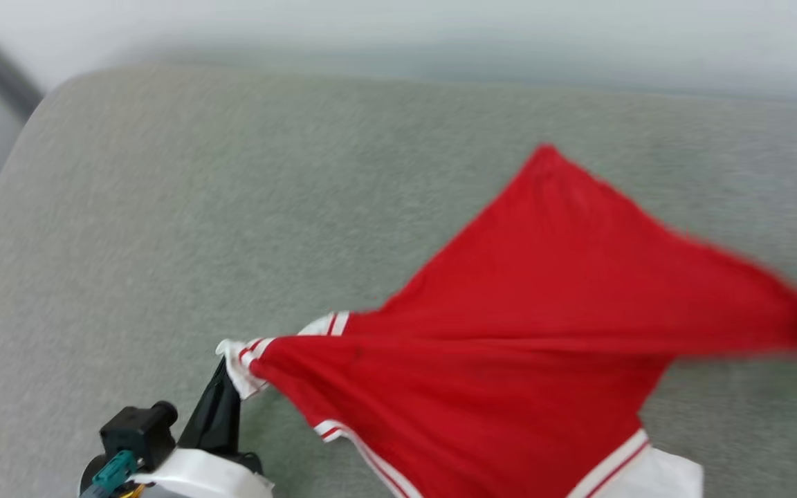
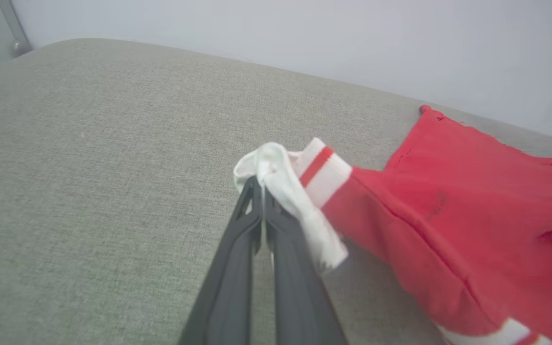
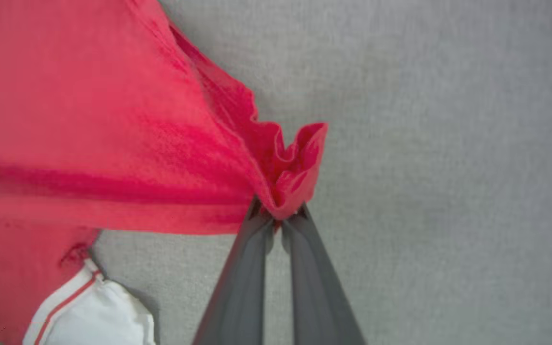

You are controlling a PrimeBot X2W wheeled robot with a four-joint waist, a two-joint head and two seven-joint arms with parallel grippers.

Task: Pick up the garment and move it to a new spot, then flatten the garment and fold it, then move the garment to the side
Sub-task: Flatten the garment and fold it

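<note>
Now the left gripper [image 2: 261,184] has its fingers [image 2: 228,287] clenched on the white sleeve end. The garment [image 1: 544,311] is stretched from there over the grey cushion [image 1: 163,207]. The right gripper [image 3: 278,215] pinches a red hem corner. I judge both arms should lower together with equal tension, so that no wrinkle forms.

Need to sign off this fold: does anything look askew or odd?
The garment is askew: pulled taut diagonally between the left gripper, pinching white sleeve fabric, and the right gripper, pinching a bunched red corner.
</note>
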